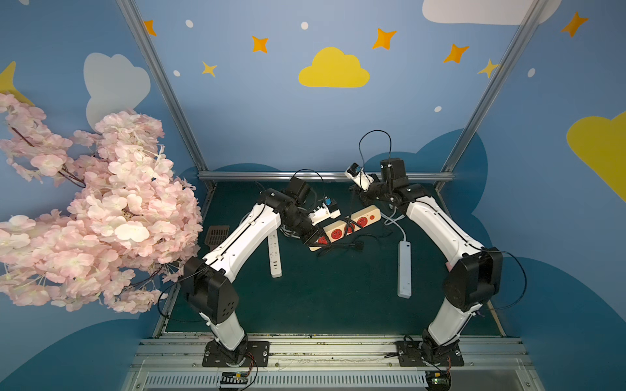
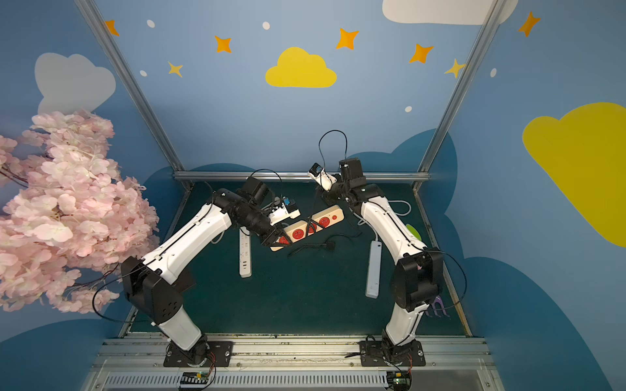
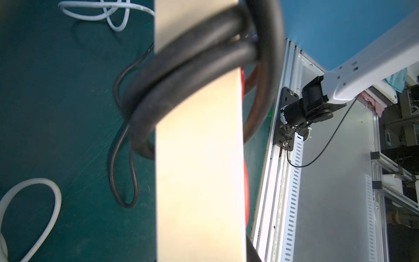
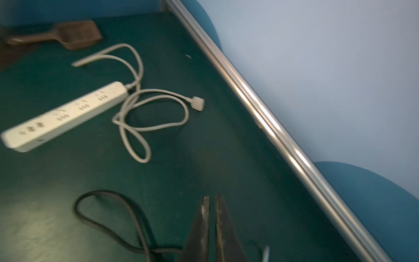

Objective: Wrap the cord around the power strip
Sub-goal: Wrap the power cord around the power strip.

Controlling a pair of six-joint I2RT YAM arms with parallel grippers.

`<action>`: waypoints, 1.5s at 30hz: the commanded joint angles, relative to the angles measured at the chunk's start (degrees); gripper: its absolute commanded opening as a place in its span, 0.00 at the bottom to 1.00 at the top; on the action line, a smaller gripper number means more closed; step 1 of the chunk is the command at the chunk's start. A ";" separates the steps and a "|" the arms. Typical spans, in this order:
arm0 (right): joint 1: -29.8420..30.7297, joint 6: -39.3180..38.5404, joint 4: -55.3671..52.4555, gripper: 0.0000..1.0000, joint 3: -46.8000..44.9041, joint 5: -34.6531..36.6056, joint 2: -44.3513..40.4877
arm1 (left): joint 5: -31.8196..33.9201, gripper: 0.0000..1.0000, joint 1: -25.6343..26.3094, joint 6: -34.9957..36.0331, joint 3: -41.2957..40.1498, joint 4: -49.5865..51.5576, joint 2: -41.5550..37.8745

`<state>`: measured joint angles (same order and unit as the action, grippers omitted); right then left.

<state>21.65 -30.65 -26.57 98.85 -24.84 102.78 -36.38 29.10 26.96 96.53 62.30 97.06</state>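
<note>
At centre frame in both top views, the left gripper (image 1: 313,238) hides the near end of the power strip (image 1: 352,223); in the left wrist view the strip is cropped and the cord (image 3: 192,81) blurred.

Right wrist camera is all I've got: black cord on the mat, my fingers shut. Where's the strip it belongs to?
Observer: The strip is over the middle of the mat, with the left gripper shut on one end.
Operator: Any cord around it?
Observer: Yes. The left wrist view shows two turns of cord across its plain side.
Operator: And the plug?
Observer: In a top view the plug lies loose on the mat, just on the near side of the strip.
</note>
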 commanded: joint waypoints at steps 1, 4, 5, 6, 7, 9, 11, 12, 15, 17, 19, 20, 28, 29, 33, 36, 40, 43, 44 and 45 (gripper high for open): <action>-6.32 9.18 1.57 0.15 2.07 -13.96 2.43 | -11.85 0.03 2.19 8.42 -1.39 6.71 -4.16; -7.63 15.34 9.44 0.32 -2.96 -20.19 2.59 | -11.48 0.03 1.66 5.84 -1.19 2.66 -5.71; -7.59 16.12 11.54 0.35 -4.72 -20.17 2.52 | -11.13 0.03 1.40 4.95 -0.80 1.59 -6.03; -7.67 17.65 13.81 0.38 -6.34 -19.60 2.51 | -10.89 0.03 1.14 4.31 -0.50 0.77 -6.24; -7.60 19.17 16.56 0.41 -8.26 -18.95 2.42 | -10.19 0.03 1.02 3.38 -0.17 -0.45 -6.56; -7.63 23.22 23.22 0.45 -12.09 -17.07 2.38 | -9.37 0.03 0.72 1.50 0.02 -3.06 -7.20; -7.53 27.62 29.82 0.49 -15.48 -15.22 2.89 | -8.74 0.03 0.62 -0.23 0.21 -5.21 -7.74; -7.27 29.14 32.66 0.50 -16.69 -14.64 3.28 | -8.65 0.03 0.52 -0.70 0.51 -5.69 -7.82; -6.61 32.17 38.69 0.52 -19.65 -10.98 4.84 | -6.99 0.03 0.24 -2.70 1.60 -7.80 -8.41; -5.97 34.95 43.25 0.53 -21.39 -8.72 6.45 | -6.29 0.03 -0.10 -4.12 2.14 -9.35 -8.93; -5.35 37.27 46.59 0.54 -22.50 -7.14 8.03 | -5.60 0.03 -0.69 -5.43 2.51 -10.83 -9.33; -4.70 37.88 47.69 0.54 -23.04 -5.20 8.78 | -5.26 0.03 -0.92 -6.07 2.74 -11.41 -9.51; -0.30 37.11 44.35 0.34 -26.58 8.99 11.35 | -1.04 0.03 -7.59 -14.52 5.75 -17.53 -9.38; -0.05 37.10 44.32 0.27 -27.75 9.82 10.86 | 0.04 0.03 -9.01 -16.51 5.63 -19.13 -9.19; 1.97 34.44 42.85 0.03 -33.64 14.35 6.51 | 2.81 0.03 -15.23 -24.49 5.11 -24.28 -6.85; 4.51 29.79 38.86 0.00 -37.76 20.75 1.24 | 10.75 0.03 -16.45 -22.13 7.73 -20.38 -3.12; 9.03 24.66 26.85 0.00 -39.77 27.17 -5.83 | 22.41 0.03 -20.27 -25.30 7.71 -20.48 0.15; 14.81 16.63 23.35 0.00 -41.85 33.51 -11.02 | 25.09 0.03 -20.29 -26.22 5.47 -23.07 1.00; 16.83 12.51 22.17 0.00 -42.00 35.79 -12.70 | 26.80 0.03 -19.25 -24.38 5.95 -21.54 2.13; 18.38 9.45 21.28 0.00 -41.63 38.34 -14.08 | 28.74 0.03 -18.08 -22.27 6.66 -19.46 3.31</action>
<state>36.95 -10.33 3.81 58.63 3.92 92.44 -18.28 10.79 3.90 100.75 47.97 99.98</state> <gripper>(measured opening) 0.070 0.332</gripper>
